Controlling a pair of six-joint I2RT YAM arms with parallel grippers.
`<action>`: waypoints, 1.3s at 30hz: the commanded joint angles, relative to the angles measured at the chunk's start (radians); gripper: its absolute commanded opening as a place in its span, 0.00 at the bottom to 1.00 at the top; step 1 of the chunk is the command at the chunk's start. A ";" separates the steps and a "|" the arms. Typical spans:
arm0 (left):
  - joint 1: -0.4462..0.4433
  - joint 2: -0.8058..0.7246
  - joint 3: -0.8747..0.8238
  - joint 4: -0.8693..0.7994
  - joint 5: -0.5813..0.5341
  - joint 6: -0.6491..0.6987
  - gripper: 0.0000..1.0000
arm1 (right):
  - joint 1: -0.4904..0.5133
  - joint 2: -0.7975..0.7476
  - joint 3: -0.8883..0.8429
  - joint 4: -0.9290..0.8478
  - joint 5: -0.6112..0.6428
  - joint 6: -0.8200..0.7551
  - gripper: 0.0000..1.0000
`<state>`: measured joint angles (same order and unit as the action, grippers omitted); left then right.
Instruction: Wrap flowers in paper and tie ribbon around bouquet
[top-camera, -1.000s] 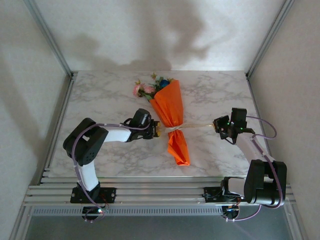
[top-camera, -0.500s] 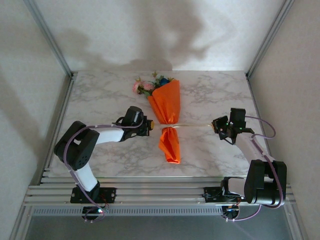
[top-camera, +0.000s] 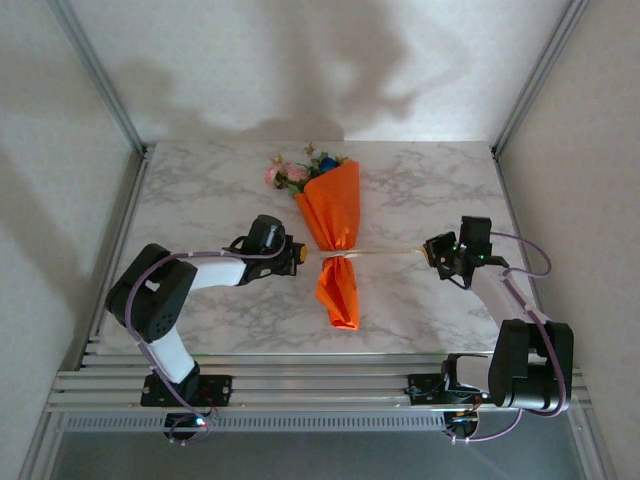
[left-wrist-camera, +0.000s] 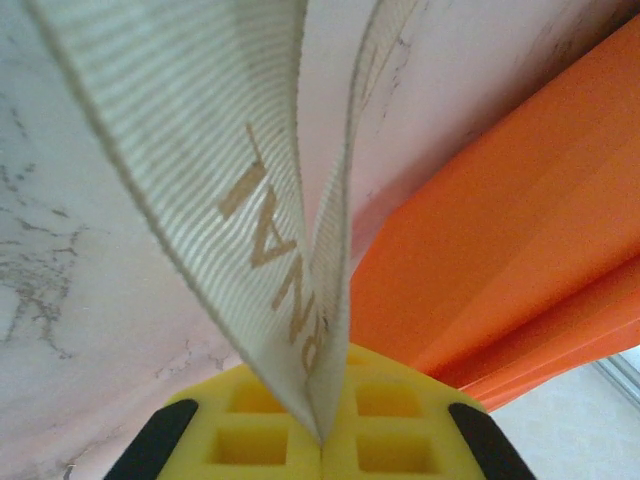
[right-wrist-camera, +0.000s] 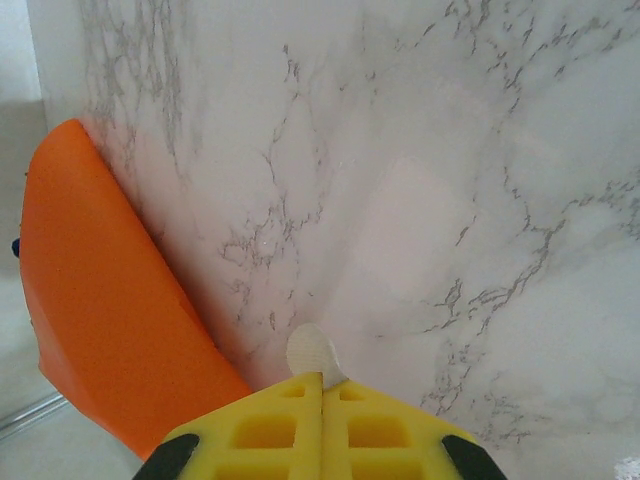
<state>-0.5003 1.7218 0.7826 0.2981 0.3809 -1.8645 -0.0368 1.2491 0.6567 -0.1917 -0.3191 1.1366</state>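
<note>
Both pairs of jaws closed on the ends of the thin cream-white fabric ribbon (top-camera: 385, 252), cinching the orange paper-cone bouquet (top-camera: 338, 215).
The left gripper (left-wrist-camera: 322, 440) presses its yellow waffle-moulded pads (left-wrist-camera: 400, 440) flat on a folded loop of the ribbed weave (gold lettering runs along it). The right gripper (right-wrist-camera: 322, 385) pinches only a small rounded tip. The strip runs taut to the bouquet's narrow waist, between the arms on the white grey-veined marble tabletop (top-camera: 200, 190), with the pink and blue artificial flowers (top-camera: 295, 175) at the far end and the flared tail nearer the arms. To tighten well, the pulls should probably be equal, opposite and level with the table, or the light bundle will slide or turn. The thin smooth orange wrapping paper (left-wrist-camera: 500, 260) looks easily crushed, and the right gripper's short hold could slip.
</note>
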 joint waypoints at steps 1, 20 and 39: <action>0.038 -0.042 -0.031 -0.051 -0.042 0.019 0.00 | -0.034 -0.002 0.021 -0.007 0.061 -0.018 0.00; 0.049 -0.004 0.159 -0.261 0.007 0.232 0.60 | 0.019 0.062 0.206 -0.146 0.056 -0.148 0.71; 0.194 -0.465 0.510 -0.958 -0.835 1.008 1.00 | 0.121 -0.211 0.455 -0.407 0.728 -0.684 0.99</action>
<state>-0.3035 1.3079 1.3117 -0.4339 -0.0605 -1.0241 0.0795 1.1194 1.2095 -0.5831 0.2138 0.6109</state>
